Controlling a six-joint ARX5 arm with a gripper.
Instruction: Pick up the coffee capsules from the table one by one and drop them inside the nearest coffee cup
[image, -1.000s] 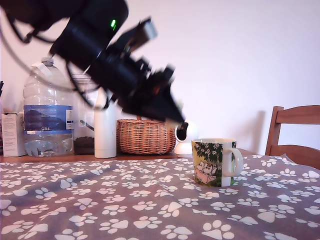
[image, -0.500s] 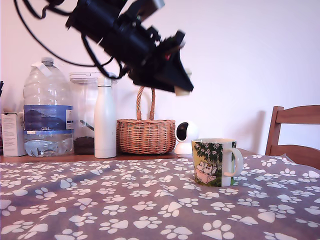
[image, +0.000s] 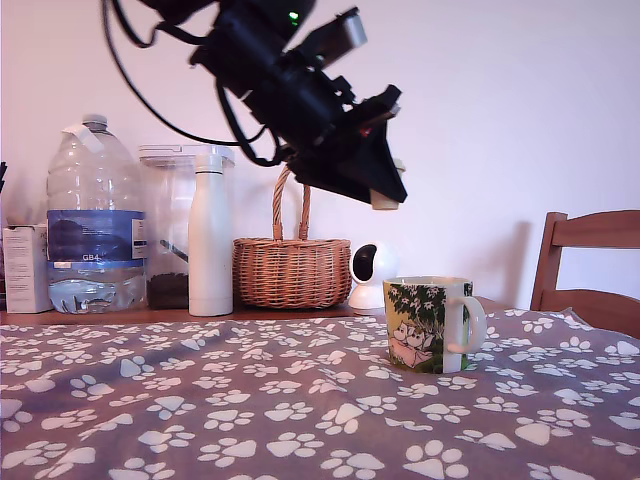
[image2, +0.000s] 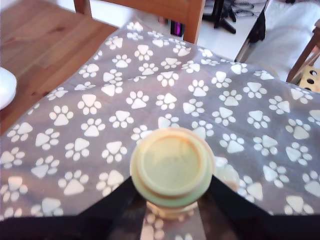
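Our gripper (image: 385, 195) is clamped on a coffee capsule (image2: 171, 169), high above the table (image: 200, 400); the coffee cup (image: 428, 323) lies below, slightly toward the exterior view's right.

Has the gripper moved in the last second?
Yes. The gripper, holding the capsule, went up and toward the exterior view's right, clearing the basket.

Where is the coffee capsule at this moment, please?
The coffee capsule is held in the tool in mid-air, above the coffee cup and slightly toward the exterior view's left of it, in front of the wall.
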